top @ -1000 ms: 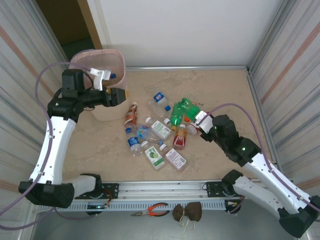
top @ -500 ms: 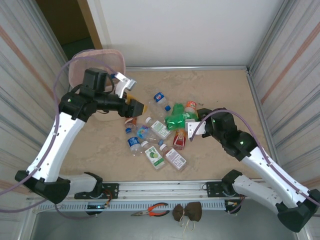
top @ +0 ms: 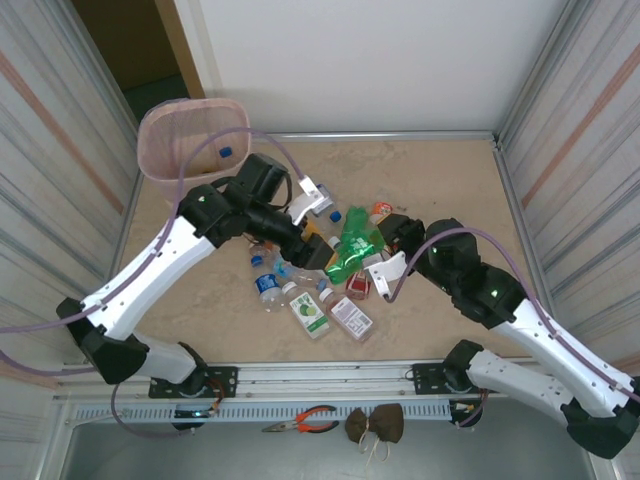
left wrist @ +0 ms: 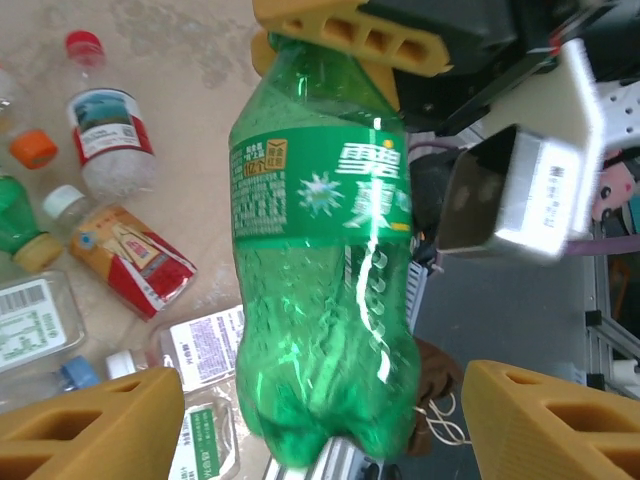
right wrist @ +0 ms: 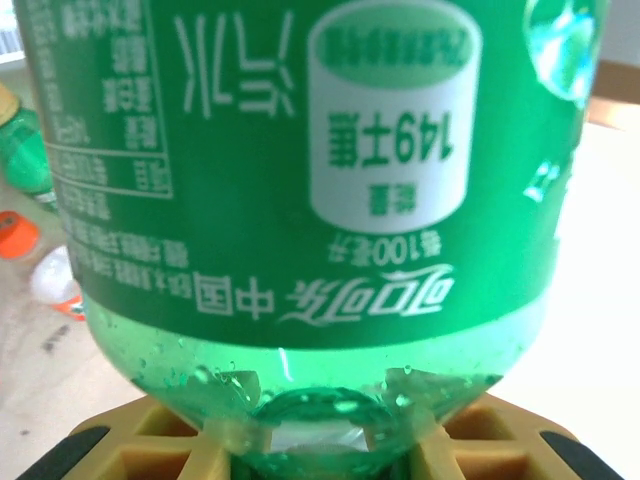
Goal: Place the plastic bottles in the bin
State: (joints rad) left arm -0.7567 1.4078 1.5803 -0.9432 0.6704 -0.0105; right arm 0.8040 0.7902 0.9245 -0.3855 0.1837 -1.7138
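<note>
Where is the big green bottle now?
In the top view the green bottle hangs mid-table over the bottle pile, its neck gripped by the right tool, its base between the open left tool's fingers.

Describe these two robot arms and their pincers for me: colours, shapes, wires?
The left arm and right arm are glossy white shells with black joints and bases. A thin lilac cable loops beside each. The left gripper has chunky mustard-yellow fingers with rectangular cut-outs; the right gripper matches. A white bracket sits at the left wrist.
</note>
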